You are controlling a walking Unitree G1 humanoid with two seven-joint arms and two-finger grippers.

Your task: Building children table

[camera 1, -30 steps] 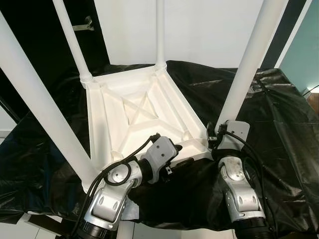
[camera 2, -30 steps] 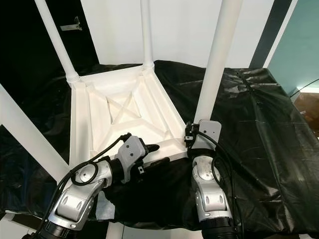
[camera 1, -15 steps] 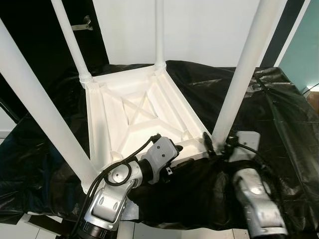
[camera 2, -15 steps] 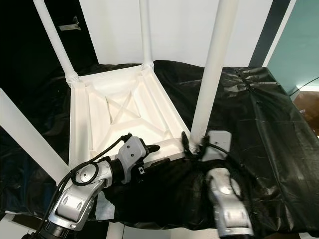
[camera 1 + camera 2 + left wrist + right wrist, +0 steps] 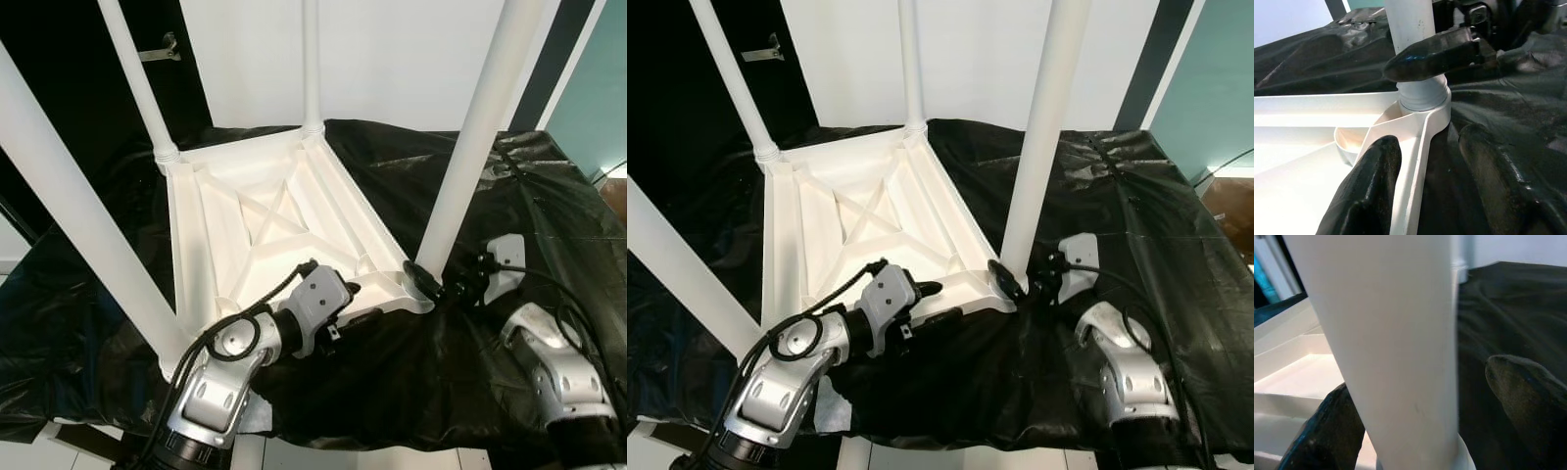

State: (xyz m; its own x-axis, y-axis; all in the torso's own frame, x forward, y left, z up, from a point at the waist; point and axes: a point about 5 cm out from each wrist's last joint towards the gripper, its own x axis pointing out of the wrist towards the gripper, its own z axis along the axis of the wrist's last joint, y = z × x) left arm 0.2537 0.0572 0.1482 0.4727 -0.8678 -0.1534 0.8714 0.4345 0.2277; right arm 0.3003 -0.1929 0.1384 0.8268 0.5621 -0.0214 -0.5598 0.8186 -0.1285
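Two claws work: right claw [image 5: 1024,285] has swung to the near-right leg [image 5: 1038,137] at 4 o'clock, spread around it; left claw [image 5: 355,302] straddles the children table [image 5: 265,230] rim, spread; tightening seems next.

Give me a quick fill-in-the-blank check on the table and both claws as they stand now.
1. The white table lies upside down on a ____ plastic sheet.
2. The number of legs standing up from its corners is ____.
3. The right claw sits at the base of the near right leg, with one finger on either ____ of it.
4. The left claw straddles the table's near ____, one finger inside the frame and one outside.

Missing words: black; four; side; rim
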